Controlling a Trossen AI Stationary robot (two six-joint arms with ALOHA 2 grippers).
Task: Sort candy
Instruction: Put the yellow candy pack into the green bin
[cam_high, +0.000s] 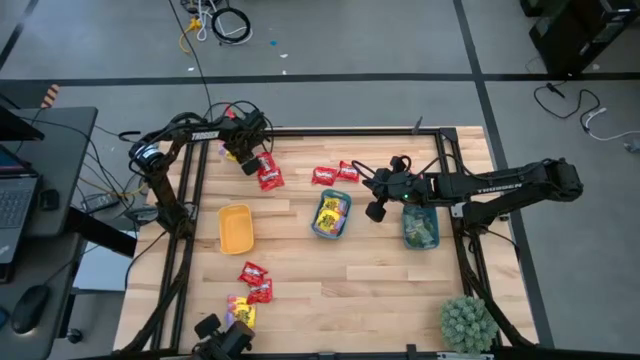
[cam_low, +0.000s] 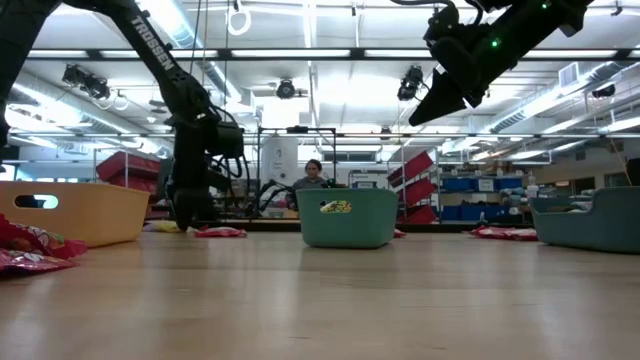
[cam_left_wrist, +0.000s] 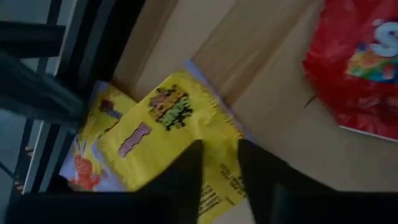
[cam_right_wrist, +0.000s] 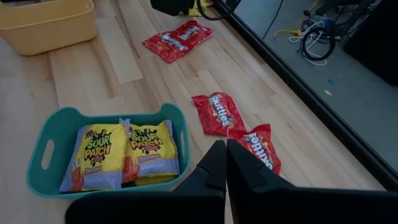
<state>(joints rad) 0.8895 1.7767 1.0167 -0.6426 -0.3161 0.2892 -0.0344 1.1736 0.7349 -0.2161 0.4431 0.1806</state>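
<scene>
High view: the left pincer (cam_high: 247, 152) was at the far left corner of the worktop (cam_high: 370, 275), over yellow packets and just beside two red packets (cam_high: 268, 175). The right pincer (cam_high: 378, 196) hung to the right of the middle teal tray (cam_high: 331, 215) and a pair of red packets (cam_high: 335, 174). A yellow tray (cam_high: 236, 229) lay empty; a second teal tray (cam_high: 420, 226) held green packets. More red packets (cam_high: 255, 281) and yellow ones lay near the front edge, well to the left of a plant (cam_high: 468, 322).

Low view: the right pincer (cam_low: 447, 72) was raised well above the middle teal tray (cam_low: 347, 217), carrying nothing. The left arm reached down to the worktop far behind.

Left wrist view: the left pincer (cam_left_wrist: 219, 180) had its fingers narrowly parted, resting on a yellow packet (cam_left_wrist: 165, 134) – not visibly closed on it. A second yellow packet lay beneath, a red packet (cam_left_wrist: 357, 65) close by.

Right wrist view: the right pincer (cam_right_wrist: 225, 163) was closed and empty. The teal tray (cam_right_wrist: 56, 140) held two yellow packets (cam_right_wrist: 121, 152); two red packets (cam_right_wrist: 236, 127) lay just beyond the fingertips.

Risk, as judged: the stacked yellow packets lay flat against the worktop's frame – the fingers could skid off the glossy wrapper, or lift both together and drop one short of the tray.
</scene>
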